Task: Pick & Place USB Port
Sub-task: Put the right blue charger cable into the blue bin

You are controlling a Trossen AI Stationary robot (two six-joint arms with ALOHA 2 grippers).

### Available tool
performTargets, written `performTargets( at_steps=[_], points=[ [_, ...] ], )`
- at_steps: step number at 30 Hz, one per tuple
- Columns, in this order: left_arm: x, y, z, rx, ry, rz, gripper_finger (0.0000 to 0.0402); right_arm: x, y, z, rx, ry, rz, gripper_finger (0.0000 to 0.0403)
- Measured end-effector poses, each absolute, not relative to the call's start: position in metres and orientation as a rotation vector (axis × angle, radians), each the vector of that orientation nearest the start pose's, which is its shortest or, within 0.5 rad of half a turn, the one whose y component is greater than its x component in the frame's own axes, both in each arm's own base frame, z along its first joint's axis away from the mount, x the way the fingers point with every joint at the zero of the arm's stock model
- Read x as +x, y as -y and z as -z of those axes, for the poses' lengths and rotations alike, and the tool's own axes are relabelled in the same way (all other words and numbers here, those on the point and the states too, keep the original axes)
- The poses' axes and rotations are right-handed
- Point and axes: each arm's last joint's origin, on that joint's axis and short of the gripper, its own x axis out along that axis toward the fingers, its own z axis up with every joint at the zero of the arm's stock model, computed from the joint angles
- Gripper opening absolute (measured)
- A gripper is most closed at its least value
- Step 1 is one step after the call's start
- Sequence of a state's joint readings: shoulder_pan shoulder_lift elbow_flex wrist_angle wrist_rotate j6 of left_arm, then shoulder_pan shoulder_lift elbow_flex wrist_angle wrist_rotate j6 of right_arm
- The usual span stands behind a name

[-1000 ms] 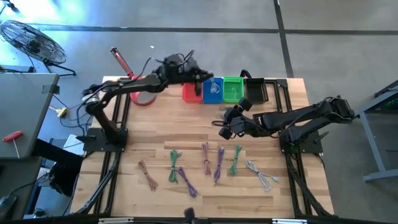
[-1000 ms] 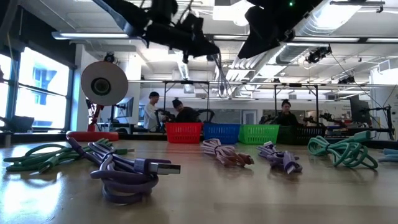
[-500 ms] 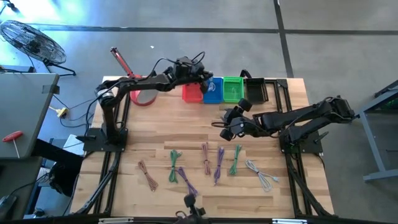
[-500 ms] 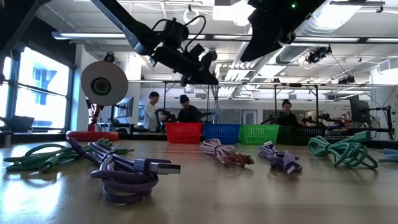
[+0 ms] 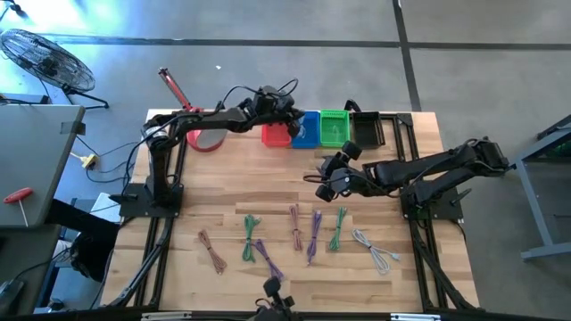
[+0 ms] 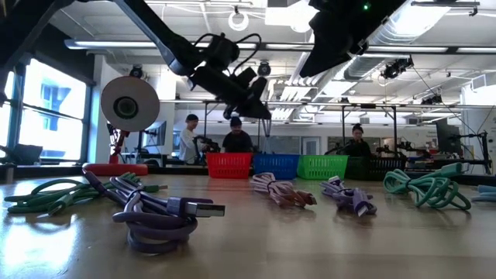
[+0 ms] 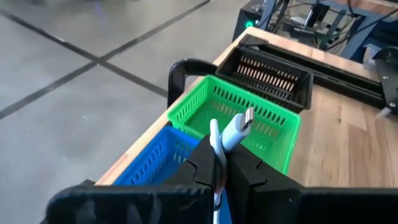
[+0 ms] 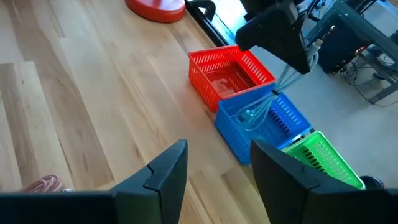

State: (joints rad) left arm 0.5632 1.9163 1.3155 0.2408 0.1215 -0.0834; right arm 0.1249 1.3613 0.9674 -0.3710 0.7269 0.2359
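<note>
My left gripper (image 5: 290, 109) hovers over the blue basket (image 5: 306, 130) at the table's far edge, shut on a pale whitish-blue USB cable (image 7: 231, 132). The cable's metal plug (image 7: 247, 116) sticks out past the fingers. The rest of the cable (image 8: 268, 101) hangs down into the blue basket (image 8: 264, 121). My right gripper (image 5: 322, 185) waits open above the middle of the table, touching nothing; its fingers frame the right wrist view (image 8: 217, 152). My left gripper pinches the cable between its two fingers, just behind the plug end (image 7: 217, 148). It comes from above the basket. The plug end stands out beyond the fingertips. The cable hangs slack below the gripper, lower loops (image 8: 252, 115) inside the blue basket.
Red (image 5: 276, 133), green (image 5: 335, 127) and black (image 5: 366, 130) baskets stand in a row with the blue one. A red round stand (image 5: 203, 139) is at far left. Several coiled cables lie near the table's front, among them purple (image 6: 159, 213) and green (image 5: 249, 234). People stand beyond the table.
My left gripper has moved down and toward the far edge, over the blue basket, staying shut. The cable it carries has come down with it, and its hanging end now reaches into the blue basket. My right gripper has kept still.
</note>
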Motion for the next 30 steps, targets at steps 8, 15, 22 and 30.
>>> performTargets(
  at_steps=[8, 15, 22, 30],
  points=[
    [0.3687, -0.2287, -0.2243, -0.213, -0.373, -0.449, 0.0020, 0.2791, -0.0157, -0.2611, -0.091, -0.630, 0.649, 0.0167],
    [0.3682, -0.2283, -0.2230, -0.218, -0.388, -0.449, 0.0019, 0.2790, -0.0158, -0.2609, -0.082, -0.631, 0.647, 0.0167],
    [0.3685, -0.2279, -0.2230, -0.154, -0.402, -0.434, 0.0039, 0.2791, -0.0167, -0.2600, -0.056, -0.641, 0.614, 0.0167],
    [0.3701, -0.2250, -0.2227, -0.178, -0.398, -0.431, 0.0104, 0.2787, -0.0167, -0.2597, -0.053, -0.645, 0.615, 0.0167]
  ],
)
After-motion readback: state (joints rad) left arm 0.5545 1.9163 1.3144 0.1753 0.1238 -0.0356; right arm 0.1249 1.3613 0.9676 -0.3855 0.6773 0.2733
